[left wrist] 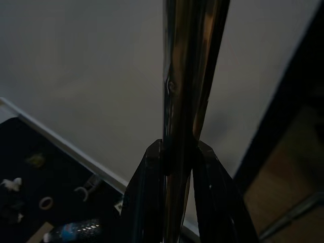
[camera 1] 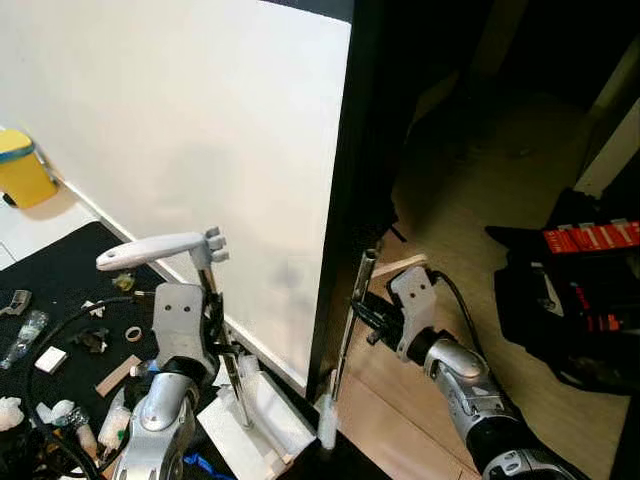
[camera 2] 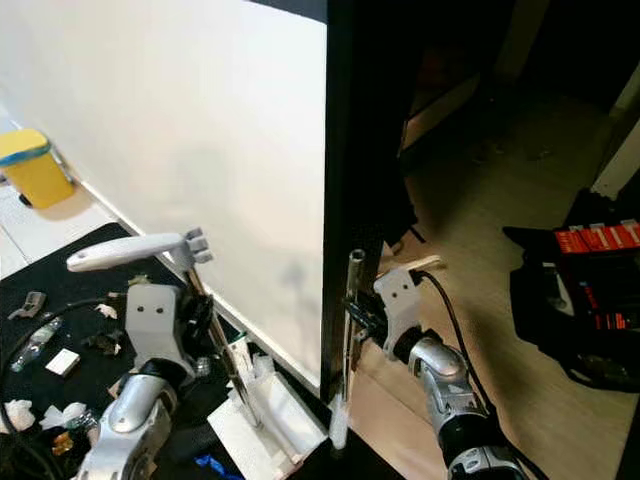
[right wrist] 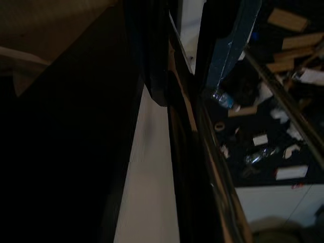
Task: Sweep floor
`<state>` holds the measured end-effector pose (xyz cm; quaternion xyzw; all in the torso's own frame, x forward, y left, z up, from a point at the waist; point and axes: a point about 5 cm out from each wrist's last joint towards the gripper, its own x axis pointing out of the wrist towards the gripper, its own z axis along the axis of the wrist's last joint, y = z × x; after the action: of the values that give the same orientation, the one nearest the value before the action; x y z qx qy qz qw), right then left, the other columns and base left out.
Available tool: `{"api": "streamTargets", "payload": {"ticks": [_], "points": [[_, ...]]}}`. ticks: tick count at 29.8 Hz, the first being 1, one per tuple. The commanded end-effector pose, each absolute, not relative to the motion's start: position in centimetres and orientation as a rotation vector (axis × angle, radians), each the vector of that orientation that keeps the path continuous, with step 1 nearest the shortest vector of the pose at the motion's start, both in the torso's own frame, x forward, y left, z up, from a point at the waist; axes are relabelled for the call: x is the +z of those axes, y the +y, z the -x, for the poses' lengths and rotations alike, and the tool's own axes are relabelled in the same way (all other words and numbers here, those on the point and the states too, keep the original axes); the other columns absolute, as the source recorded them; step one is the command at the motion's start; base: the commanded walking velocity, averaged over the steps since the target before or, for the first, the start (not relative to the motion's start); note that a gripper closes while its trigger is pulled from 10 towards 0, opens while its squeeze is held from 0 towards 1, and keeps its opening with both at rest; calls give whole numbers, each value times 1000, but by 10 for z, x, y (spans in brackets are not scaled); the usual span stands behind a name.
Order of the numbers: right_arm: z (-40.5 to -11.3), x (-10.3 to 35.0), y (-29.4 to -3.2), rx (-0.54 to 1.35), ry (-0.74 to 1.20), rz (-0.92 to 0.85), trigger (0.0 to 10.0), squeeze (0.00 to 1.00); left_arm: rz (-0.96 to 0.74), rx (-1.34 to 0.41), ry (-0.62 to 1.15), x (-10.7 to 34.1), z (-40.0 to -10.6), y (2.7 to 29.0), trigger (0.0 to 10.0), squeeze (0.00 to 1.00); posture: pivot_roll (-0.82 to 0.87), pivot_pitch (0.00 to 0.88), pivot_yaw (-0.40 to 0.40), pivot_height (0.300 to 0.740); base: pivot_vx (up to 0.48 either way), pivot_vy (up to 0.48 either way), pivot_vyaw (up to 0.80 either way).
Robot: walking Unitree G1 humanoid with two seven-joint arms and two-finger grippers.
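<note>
My left gripper (camera 1: 218, 335) is shut on the slanted metal pole (camera 1: 225, 340) of a white dustpan (camera 1: 258, 428). The dustpan rests on the floor by the wall, and its white handle (camera 1: 150, 252) points left at the top. In the left wrist view the black fingers (left wrist: 144, 202) clamp that shiny pole (left wrist: 187, 101). My right gripper (camera 1: 362, 312) is shut on the upright metal broom pole (camera 1: 348, 340) beside the black door frame; its pale lower end (camera 1: 327, 425) touches the floor. Litter lies on a black mat (camera 1: 60, 290): a bottle (camera 1: 22, 338), a white block (camera 1: 50, 358), a wood strip (camera 1: 117, 375).
A white wall (camera 1: 180, 150) with a skirting board runs behind the dustpan. The black door frame edge (camera 1: 345, 200) stands between wall and wooden floor (camera 1: 470, 220). A yellow bin (camera 1: 22, 168) sits far left. A black and red case (camera 1: 580, 290) lies at the right.
</note>
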<state>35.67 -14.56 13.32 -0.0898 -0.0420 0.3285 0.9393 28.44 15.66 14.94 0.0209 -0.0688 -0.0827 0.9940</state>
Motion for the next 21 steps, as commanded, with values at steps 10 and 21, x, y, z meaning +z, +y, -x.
{"api": "streamTargets", "payload": {"ticks": [10, 21], "points": [[-351, 115, -177, 449, -39, 58, 10000, 0, -66, -224, -97, 129, -274, 148, 10000, 0, 84, 190, 3, 740, 0, 0, 0], [-348, 111, -186, 420, -29, 77, 10000, 0, -92, -235, -65, 120, -263, 155, 10000, 0, 84, 183, 7, 740, 0, 0, 0]]}}
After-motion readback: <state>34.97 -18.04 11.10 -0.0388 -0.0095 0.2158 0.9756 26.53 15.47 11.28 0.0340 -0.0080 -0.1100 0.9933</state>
